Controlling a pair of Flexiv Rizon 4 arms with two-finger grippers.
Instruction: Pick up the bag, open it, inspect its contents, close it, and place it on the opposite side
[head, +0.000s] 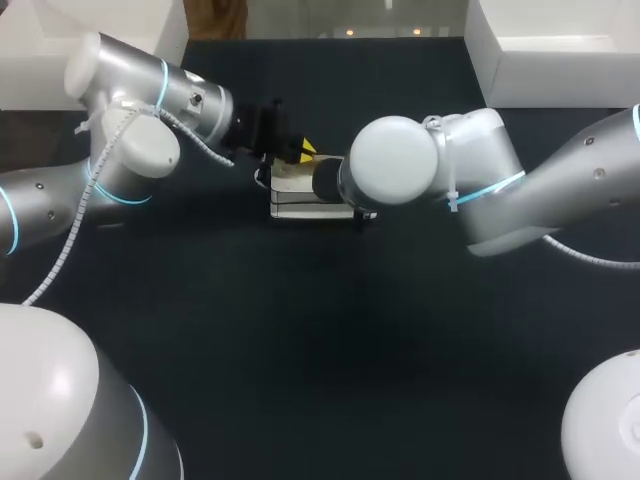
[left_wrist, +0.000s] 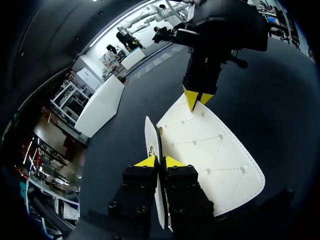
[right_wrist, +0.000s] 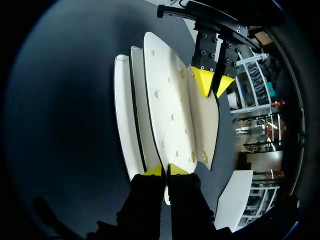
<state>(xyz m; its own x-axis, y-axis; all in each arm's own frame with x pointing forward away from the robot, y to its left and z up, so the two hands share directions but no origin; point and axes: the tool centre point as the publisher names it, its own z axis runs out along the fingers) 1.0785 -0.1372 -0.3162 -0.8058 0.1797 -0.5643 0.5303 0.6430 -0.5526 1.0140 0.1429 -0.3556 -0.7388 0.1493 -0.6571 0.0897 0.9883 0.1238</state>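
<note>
Over dark table (head: 300, 330), with left gripper (left_wrist: 160, 161) and right gripper (right_wrist: 165, 169) each clamped on flaps of white bag (right_wrist: 170, 100), move the left one slowly, keep the right one still.

Overhead light falls evenly on a dark, matte table (head: 300, 340) that stays dim, while the white shells of the left arm (head: 130, 140) and right arm (head: 395, 160) glare brightly. In both wrist views the white bag (left_wrist: 210, 150) is evenly lit, and straight lines bow towards the edges

The dark table (head: 330, 340) carries a white box (head: 560, 60) at its far right corner and a second white box (head: 40, 40) at its far left corner.
</note>
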